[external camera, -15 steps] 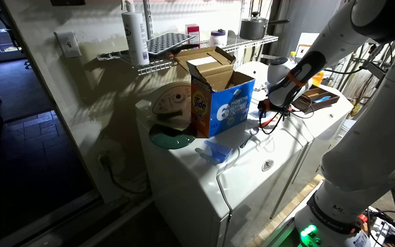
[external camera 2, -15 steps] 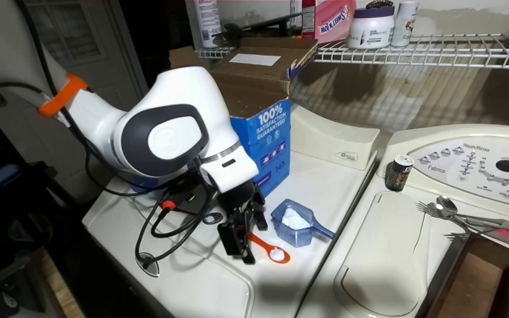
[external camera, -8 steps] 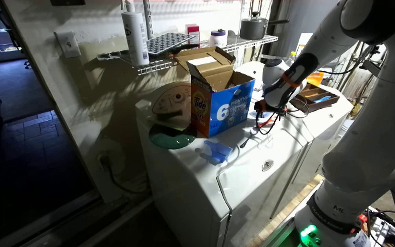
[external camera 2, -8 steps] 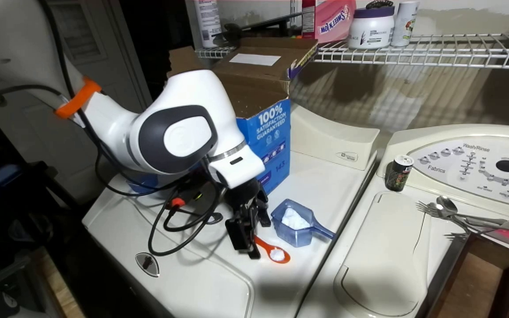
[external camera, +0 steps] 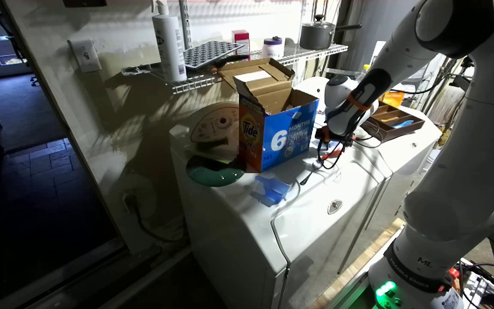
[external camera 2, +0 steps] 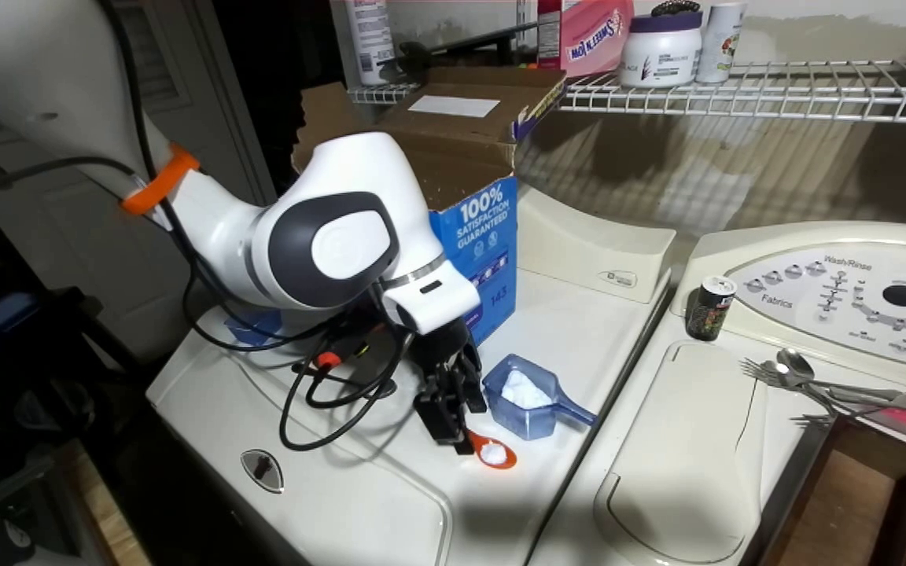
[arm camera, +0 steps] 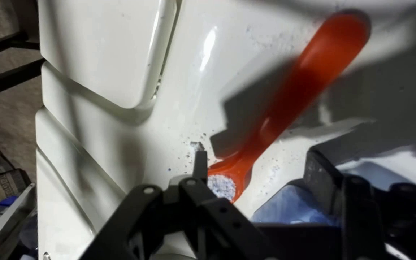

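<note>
My gripper (arm camera: 259, 168) is open, with nothing held, low over the white appliance top. Between and beneath its fingers lies an orange-red spoon (arm camera: 284, 101), white powder in its bowl. The bowl appears beside one fingertip (arm camera: 200, 162) in the wrist view; whether they touch I cannot tell. Close to the opposite finger stands a blue translucent scoop (arm camera: 287, 206), partly hidden by the gripper. In an exterior view this scoop (external camera 2: 522, 424) holds white powder, and my gripper (external camera 2: 472, 428) covers the handle of the spoon (external camera 2: 509, 457).
A tall open Tide box (external camera: 287, 137) stands right behind the arm. A second blue scoop (external camera: 275, 189) and a metal spoon (external camera: 309, 174) lie nearby. A dark can (external camera 2: 710, 310), metal cutlery (external camera 2: 830, 393) and a brown wooden tray (external camera 2: 854, 479) are on the neighbouring machine.
Over the past second my gripper has moved across toward the blue scoop and over the orange spoon's handle. Its jaws have narrowed somewhat. The objects lie where they were.
</note>
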You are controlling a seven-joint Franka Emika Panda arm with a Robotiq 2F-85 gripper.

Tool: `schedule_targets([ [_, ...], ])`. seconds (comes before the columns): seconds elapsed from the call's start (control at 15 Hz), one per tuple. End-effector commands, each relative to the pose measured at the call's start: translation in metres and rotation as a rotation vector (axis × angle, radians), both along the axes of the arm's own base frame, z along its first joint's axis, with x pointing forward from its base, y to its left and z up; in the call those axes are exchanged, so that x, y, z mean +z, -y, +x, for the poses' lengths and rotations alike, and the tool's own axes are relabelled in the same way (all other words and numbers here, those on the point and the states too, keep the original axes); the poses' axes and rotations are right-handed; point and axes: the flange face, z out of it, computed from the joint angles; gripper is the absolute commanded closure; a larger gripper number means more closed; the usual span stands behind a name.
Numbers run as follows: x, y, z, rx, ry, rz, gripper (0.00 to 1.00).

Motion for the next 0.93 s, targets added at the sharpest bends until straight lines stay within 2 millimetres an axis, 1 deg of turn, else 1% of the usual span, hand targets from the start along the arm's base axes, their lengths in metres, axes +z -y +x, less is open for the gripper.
schedule_targets([
  [0.0, -0.0032, 0.0017, 0.0073, -0.022, 0.008, 0.001, 0.31],
  [0.07, -0.0031, 0.0023, 0.0076, -0.025, 0.009, 0.002, 0.29],
  [0.13, -0.003, 0.0028, 0.0078, -0.027, 0.009, 0.002, 0.3],
  [0.2, -0.0029, 0.0033, 0.0077, -0.029, 0.01, 0.003, 0.39],
  [0.33, -0.0021, 0.0037, 0.0084, -0.031, 0.011, 0.003, 0.52],
  [0.4, -0.0015, 0.0037, 0.0092, -0.033, 0.012, 0.003, 0.55],
  [0.47, -0.0013, 0.0037, 0.0094, -0.034, 0.013, 0.005, 0.57],
  [0.53, -0.0015, 0.0037, 0.0095, -0.037, 0.012, 0.007, 0.54],
  [0.6, -0.0014, 0.004, 0.0097, -0.039, 0.013, 0.008, 0.58],
  [0.8, -0.0021, 0.0043, 0.0107, -0.039, 0.011, 0.008, 0.51],
  [0.87, -0.0023, 0.0041, 0.0108, -0.038, 0.011, 0.007, 0.38],
])
